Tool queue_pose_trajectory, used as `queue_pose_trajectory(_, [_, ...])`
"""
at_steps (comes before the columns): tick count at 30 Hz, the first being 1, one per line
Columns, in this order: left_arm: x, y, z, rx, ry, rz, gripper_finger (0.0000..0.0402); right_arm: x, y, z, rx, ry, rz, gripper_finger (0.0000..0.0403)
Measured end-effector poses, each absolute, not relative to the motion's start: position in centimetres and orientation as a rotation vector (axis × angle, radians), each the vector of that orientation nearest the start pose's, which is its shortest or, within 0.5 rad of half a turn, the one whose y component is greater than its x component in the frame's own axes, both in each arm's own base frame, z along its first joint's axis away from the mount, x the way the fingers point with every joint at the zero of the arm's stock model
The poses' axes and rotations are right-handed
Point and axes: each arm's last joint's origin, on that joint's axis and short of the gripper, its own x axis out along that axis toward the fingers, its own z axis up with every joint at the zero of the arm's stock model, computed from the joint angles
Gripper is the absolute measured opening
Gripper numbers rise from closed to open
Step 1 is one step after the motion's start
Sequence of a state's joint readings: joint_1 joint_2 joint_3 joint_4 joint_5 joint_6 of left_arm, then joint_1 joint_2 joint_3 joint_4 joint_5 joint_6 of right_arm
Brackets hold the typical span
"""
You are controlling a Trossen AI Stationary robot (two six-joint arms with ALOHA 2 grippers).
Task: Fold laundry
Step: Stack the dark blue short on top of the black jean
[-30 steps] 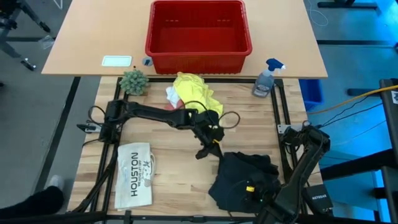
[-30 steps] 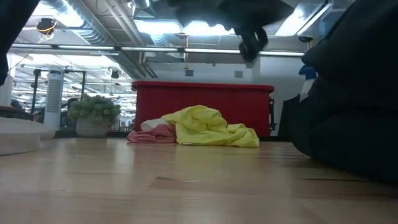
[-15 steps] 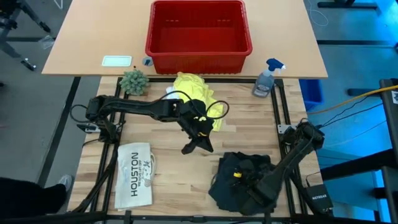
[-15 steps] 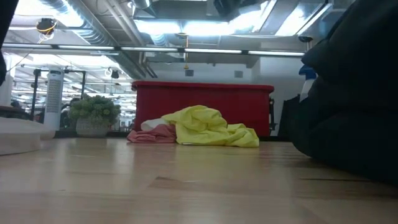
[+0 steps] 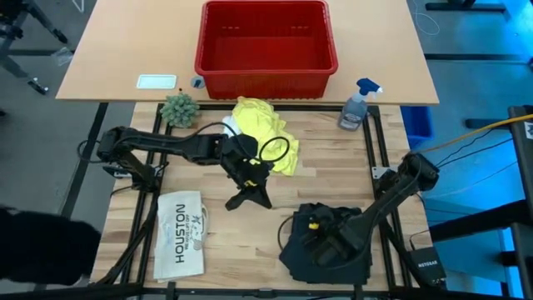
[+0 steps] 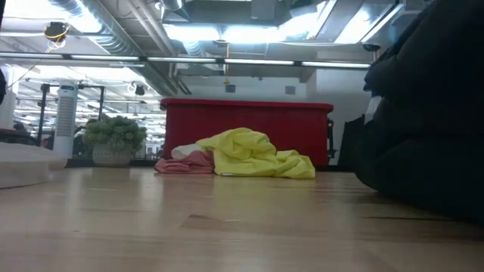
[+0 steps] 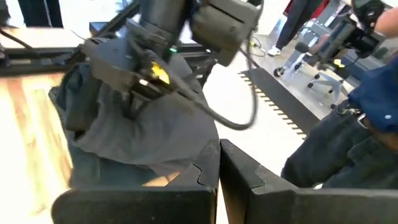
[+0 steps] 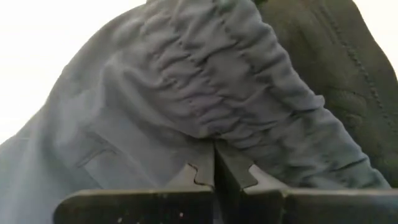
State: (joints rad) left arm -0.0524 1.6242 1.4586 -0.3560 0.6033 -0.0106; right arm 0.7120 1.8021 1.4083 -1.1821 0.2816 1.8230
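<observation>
While my right gripper (image 5: pixel 310 237) holds the dark trousers' waistband pinched near the table's front edge, I should lay the waistband down, then open; left gripper (image 5: pixel 248 198), closed, waits mid-table.

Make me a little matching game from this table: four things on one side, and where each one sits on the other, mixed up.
Things:
1. yellow T-shirt
2. black trousers
3. spray bottle
4. small potted plant

Places:
a. under the right arm
b. by the basket's right front corner
c. just in front of the red basket
d. by the basket's left front corner

Pairs: 1-c, 2-a, 3-b, 4-d
</observation>
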Motion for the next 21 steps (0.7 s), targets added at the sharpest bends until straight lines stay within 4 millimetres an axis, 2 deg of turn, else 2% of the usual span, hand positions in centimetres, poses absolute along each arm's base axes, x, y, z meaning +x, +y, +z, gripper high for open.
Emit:
queue_pose_trajectory(9, [36.3, -4.1, 33.8, -0.157, 0.524, -0.649, 0.0, 25.6, 19.0, 18.0, 0.815, 1.167, -0.855, 0.0])
queue_pose_trajectory(13, [36.3, -4.0, 33.8, -0.156, 0.524, -0.649, 0.0, 25.8, 18.3, 16.6, 0.856, 1.157, -0.832, 0.0])
queue_pose_trajectory(17, [36.2, -3.9, 33.9, -0.153, 0.522, -0.647, 0.0, 25.6, 18.1, 17.4, 0.874, 1.142, -0.82, 0.0])
queue_pose_trajectory(21, [35.9, -3.7, 34.3, -0.135, 0.509, -0.646, 0.0, 24.5, 17.9, 19.3, 0.904, 1.084, -0.817, 0.0])
